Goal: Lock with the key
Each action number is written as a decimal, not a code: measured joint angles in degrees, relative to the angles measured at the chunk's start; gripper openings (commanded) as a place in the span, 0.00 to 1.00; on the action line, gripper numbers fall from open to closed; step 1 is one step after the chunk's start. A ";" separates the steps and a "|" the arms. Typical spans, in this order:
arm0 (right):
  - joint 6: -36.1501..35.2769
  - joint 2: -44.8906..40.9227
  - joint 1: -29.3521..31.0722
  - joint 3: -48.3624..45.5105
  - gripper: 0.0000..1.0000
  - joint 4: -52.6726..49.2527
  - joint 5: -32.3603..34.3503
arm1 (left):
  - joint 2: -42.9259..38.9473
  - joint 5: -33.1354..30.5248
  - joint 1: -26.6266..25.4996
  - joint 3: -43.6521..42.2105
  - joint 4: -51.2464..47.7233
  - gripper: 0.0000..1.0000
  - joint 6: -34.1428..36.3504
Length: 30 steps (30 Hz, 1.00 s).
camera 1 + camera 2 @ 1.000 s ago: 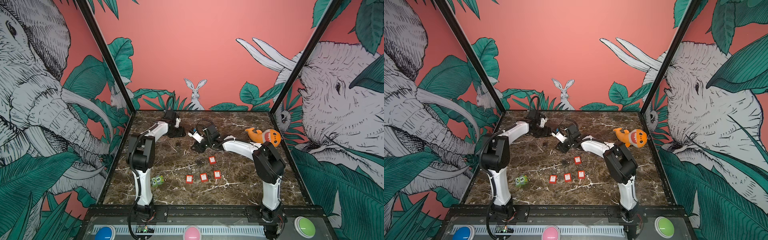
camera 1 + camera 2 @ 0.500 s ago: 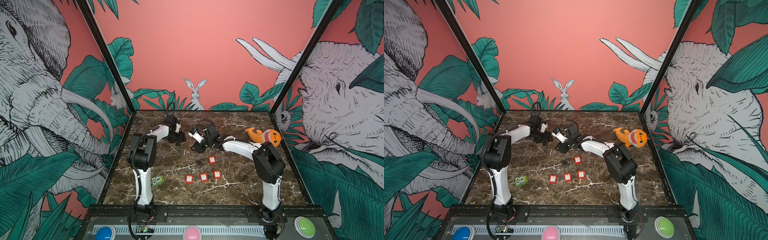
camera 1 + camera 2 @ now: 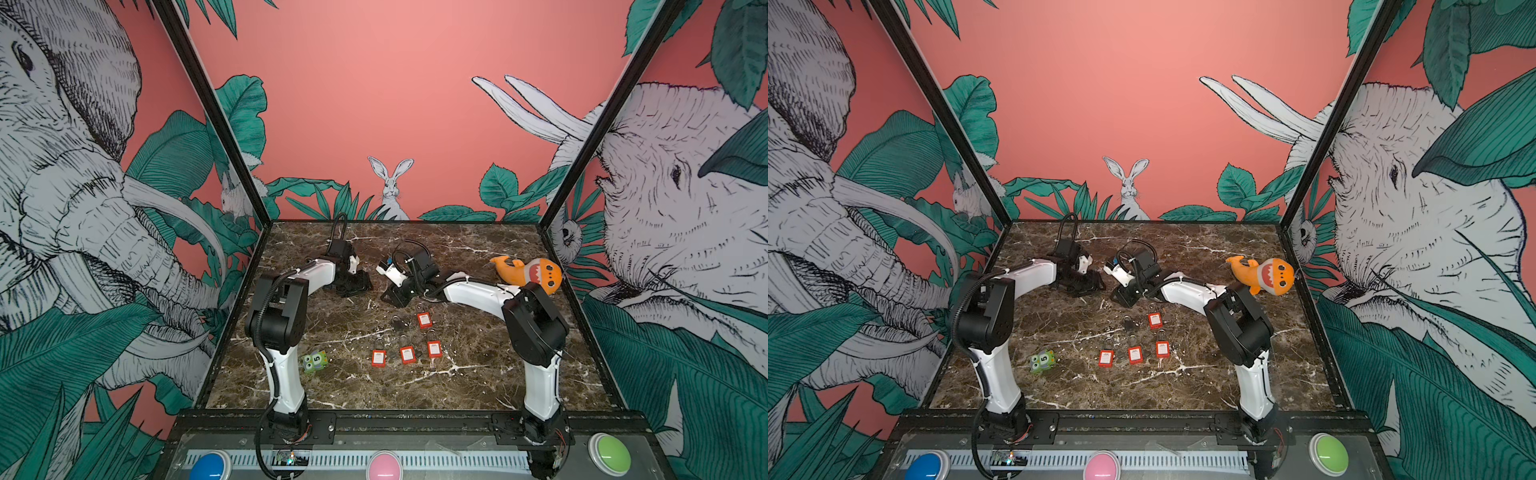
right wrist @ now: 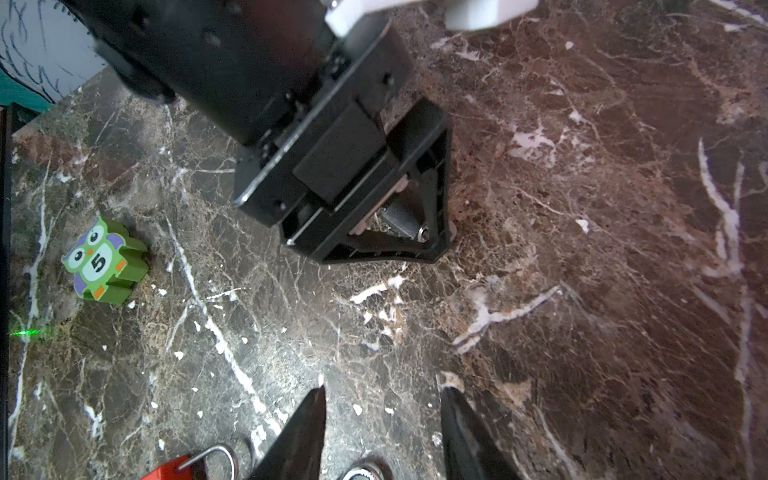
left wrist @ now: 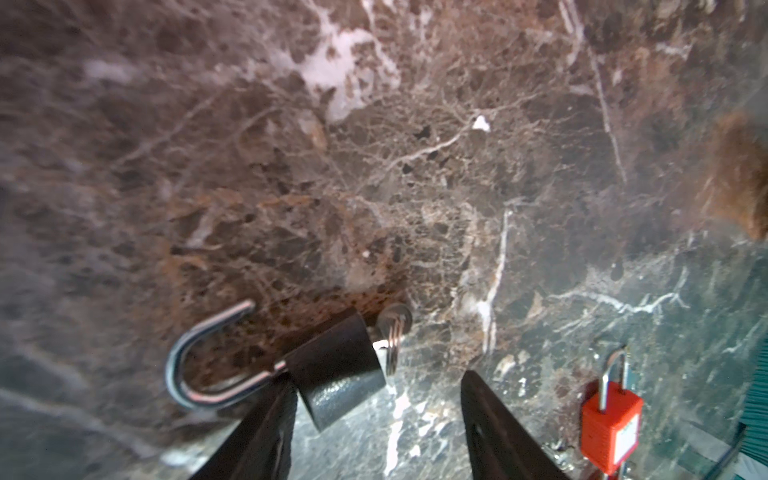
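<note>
- Padlock [image 5: 336, 374] lies on the counter [image 5: 415, 166], shackle [image 5: 178, 365] sprung, at 11 o'clock of the red padlocks [image 3: 407, 355].
- Left claw [image 5: 376, 379] brackets its body, jaws apart; right claw [image 4: 383, 390], at 3 o'clock, also gapes, empty.
- We should centre the body before closing, sparing the key ring [image 5: 392, 332].
- A second ago our left claw sat further toward 12 o'clock.

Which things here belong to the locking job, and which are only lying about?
For the job: dark padlock with open shackle; key ring at its base.
Lying about: four red padlocks; green owl block; orange shark toy.
</note>
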 measured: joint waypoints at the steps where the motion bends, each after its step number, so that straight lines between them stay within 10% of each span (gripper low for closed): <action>1: -0.22 0.33 0.00 0.00 0.47 0.00 -0.13 | -0.09 0.15 -0.11 -0.09 0.24 0.64 -0.24; 11: -10.32 3.76 0.00 4.66 0.60 -2.08 -3.63 | -8.46 -2.40 3.45 0.17 -1.46 0.68 0.96; 30: -11.87 31.32 1.07 49.09 0.67 -25.83 -4.46 | -12.94 -5.77 11.06 -0.31 -4.66 0.70 0.11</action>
